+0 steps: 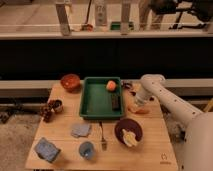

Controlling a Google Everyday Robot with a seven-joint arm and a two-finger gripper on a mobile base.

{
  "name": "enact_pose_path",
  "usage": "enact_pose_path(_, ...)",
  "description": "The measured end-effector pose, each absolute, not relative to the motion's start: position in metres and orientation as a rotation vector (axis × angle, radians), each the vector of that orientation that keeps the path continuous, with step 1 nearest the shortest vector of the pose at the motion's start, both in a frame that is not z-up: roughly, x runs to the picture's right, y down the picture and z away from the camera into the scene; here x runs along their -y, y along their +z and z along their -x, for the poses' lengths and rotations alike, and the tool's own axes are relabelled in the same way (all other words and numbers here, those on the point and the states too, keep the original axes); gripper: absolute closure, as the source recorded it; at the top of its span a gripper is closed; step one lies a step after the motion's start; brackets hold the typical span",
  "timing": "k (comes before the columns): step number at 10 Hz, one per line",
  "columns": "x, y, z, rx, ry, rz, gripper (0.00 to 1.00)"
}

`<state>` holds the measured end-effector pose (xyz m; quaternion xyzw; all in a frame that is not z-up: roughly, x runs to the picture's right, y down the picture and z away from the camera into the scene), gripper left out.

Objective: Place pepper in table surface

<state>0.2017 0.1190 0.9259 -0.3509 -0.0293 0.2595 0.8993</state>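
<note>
The end effector (133, 102) hangs low over the right side of the pale, planked wooden counter (150, 145), just past the tray's rim; I cannot tell whether it is wide or narrow. Just beneath it lies the slim, tapering orange-red pepper (140, 110), flat on the wood and possibly touching the end effector. To the left sits the green plastic tray (95, 102) holding a round orange fruit (111, 85). Nearer is a dark round bowl (120, 129).
</note>
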Motion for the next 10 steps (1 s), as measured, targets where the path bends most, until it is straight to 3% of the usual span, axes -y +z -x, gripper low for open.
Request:
enact_pose_path(5, -0.092, 0.909, -0.211, 0.038, 0.539, 0.661, 1.00)
enact_pose_path(10, -0.024, 0.857, -0.232, 0.073, 0.585, 0.595, 1.00)
